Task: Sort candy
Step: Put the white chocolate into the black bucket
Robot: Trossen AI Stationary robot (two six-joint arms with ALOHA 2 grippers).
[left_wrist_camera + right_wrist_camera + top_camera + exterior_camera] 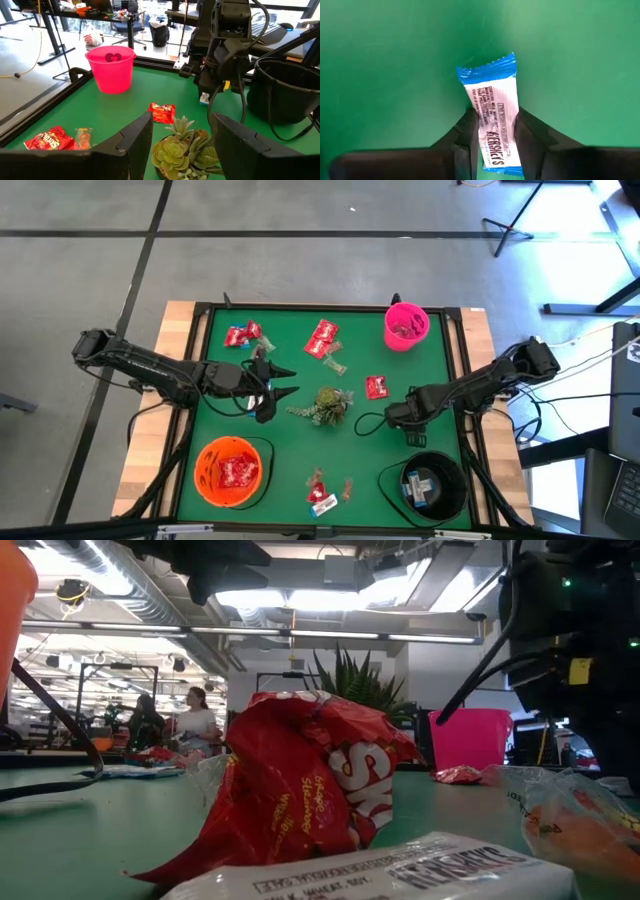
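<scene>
Candy lies scattered on the green table (pixel 230 395): red packets (pixel 322 338) (pixel 376 387) (pixel 243 335) toward the far side, and mixed pieces (pixel 322 495) near the front edge. My right gripper (pixel 408 423) points down at the table's right and is shut on a white-and-blue packet (pixel 492 107). My left gripper (pixel 288 382) hovers open at mid-left with nothing between its fingers, aimed at a green succulent sprig (pixel 182 147). An orange bowl (pixel 205 480) holds red packets. A black bowl (pixel 455 500) holds white-and-blue ones. A pink bowl (pixel 406 340) holds something dark. My right gripper pinches the white-and-blue packet by its two long side edges (pixel 512 125) between its two fingers (pixel 465 132), nearer one crimped end. The fingers come from above, pointing down, one at each side of the packet's width. The other blue end (pixel 487 70) sticks out past the fingertips. Whether it is clear of the table does not show.
The succulent sprig (pixel 325 406) lies at the table's middle, between the two grippers. A raised black rim (pixel 330 308) frames the green surface. Close to the low camera lie a crumpled red packet (pixel 300 790) and a white-and-blue packet (pixel 400 870). People sit in the room far behind the table.
</scene>
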